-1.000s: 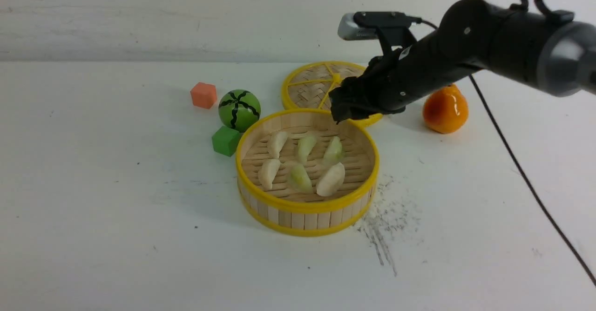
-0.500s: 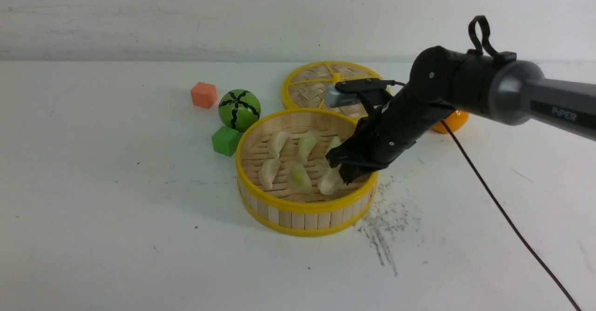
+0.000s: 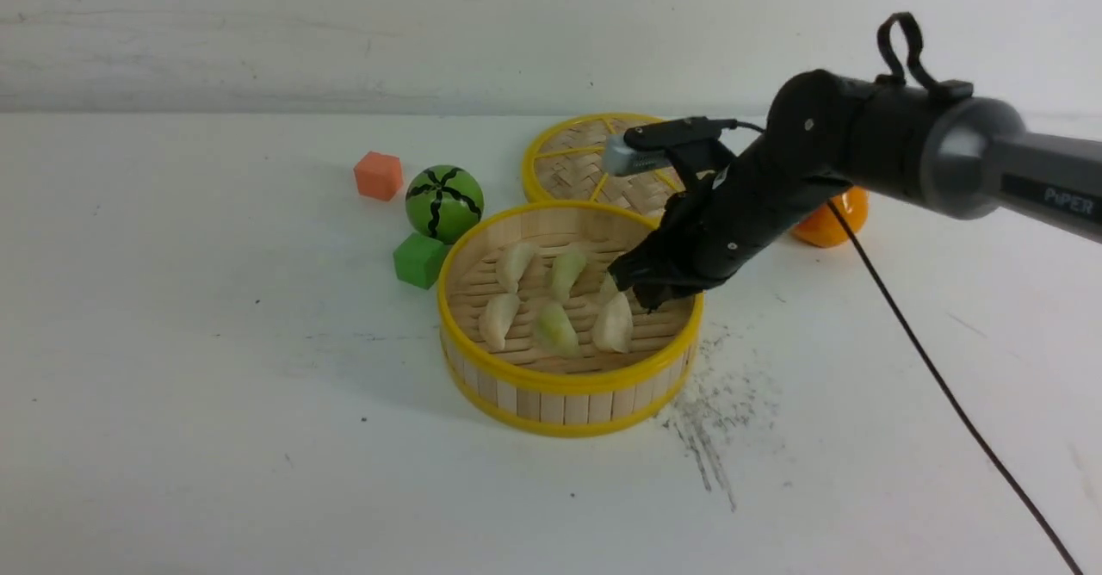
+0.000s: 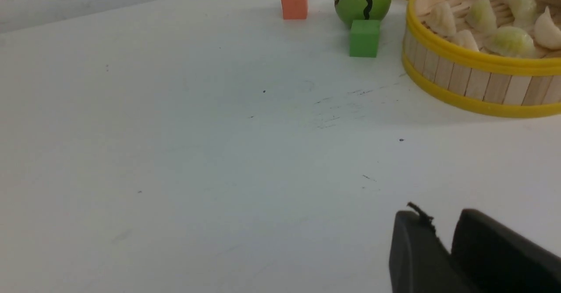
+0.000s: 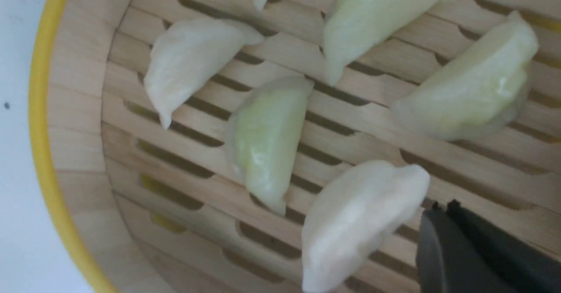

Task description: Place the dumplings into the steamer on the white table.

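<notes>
White surface [image 3: 215, 386], dumplings [image 3: 555, 327] all in the steamer [image 3: 560, 403], right end effector [image 3: 644, 293] pressed together beside a white dumpling [image 3: 614, 325], left end effector [image 4: 442, 223] partly open

Test lab, scuffed white table [image 3: 215, 454]

A round, shallow bamboo steamer basket [image 3: 568, 404] with an upright slat wall and yellow top and bottom rims stands flat on the scuffed white worktop [image 3: 215, 403]. It sits just beside a patch of dark scratch marks [image 3: 706, 437]. On its slatted floor lie six small crescent-shaped toy dumplings [image 3: 554, 327], three cream-white and three pale green, in two loose rows. The near cream-white dumpling [image 3: 615, 324] on my right is tipped up on its edge at the tip of my right gripper [image 3: 641, 293]. The pale green dumpling [image 3: 608, 287] behind it is partly hidden.
</notes>
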